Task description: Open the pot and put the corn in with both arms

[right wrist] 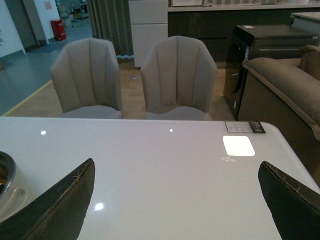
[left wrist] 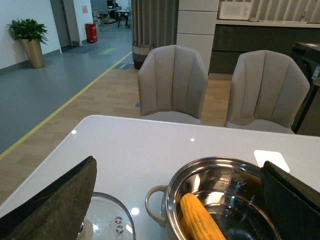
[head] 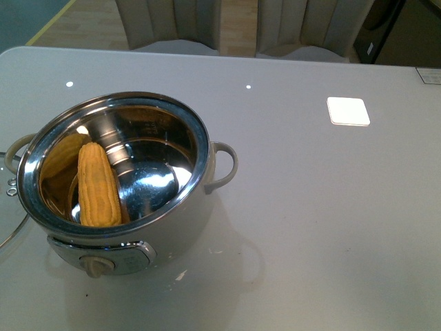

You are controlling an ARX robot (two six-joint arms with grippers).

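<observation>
The corn (head: 98, 185) lies inside the open pot (head: 176, 227) in the front view, its tapered tip toward the far wall and its lower end against the near left inner wall, mirrored in the polished steel. The cream pot sits at the near left of the grey table (head: 310, 207), dial knob (head: 96, 265) facing the camera, one loop handle (head: 224, 165) on the right side and the other partly visible at left. A glass lid (head: 8, 214) rests on the table touching or just beside the pot's left side, cut off by the frame. Neither arm appears here; the table to the right and beyond the pot is broad and bare except for a bright light patch (head: 348, 111). In the left wrist view, the left gripper (left wrist: 177, 200) hangs with its dark fingers (left wrist: 60, 205) spread wide, holding nothing, one above the glass lid (left wrist: 107, 220), the other over the pot's (left wrist: 210, 172) right side, the corn (left wrist: 200, 217) in the steel bowl between. Two grey chairs (left wrist: 172, 82) stand past the table's far edge. In the right wrist view, the right gripper (right wrist: 175, 200) is likewise spread wide and empty above bare tabletop (right wrist: 160, 165), the pot's (right wrist: 12, 192) wall just at the frame's edge.
</observation>
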